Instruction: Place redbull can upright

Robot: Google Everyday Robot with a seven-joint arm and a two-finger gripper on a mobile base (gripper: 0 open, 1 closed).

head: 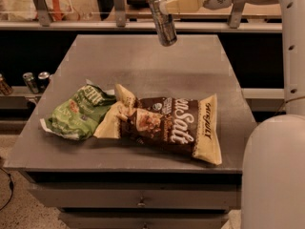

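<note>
Step in hand: carry phase. The can's in the air, not yet set down.

Counter (157,66): flat matte grey slab w/ drawers below; bare patch in upper middle of frame.

Brown-and-cream snack bag (167,123): crinkly film, lies flat at centre, touching the green bag (76,113), which is crumpled at centre-left.

Claw (169,5): cream plastic, top centre of frame, clamped on the redbull can (164,25) near its top end.

Can: slim, smooth metal cyl., hangs above the counter's far part, slightly tilted, lid end up.

Next, prob.: square it to vertical, lower base onto the bare patch clear of the bags, then let go.
</note>
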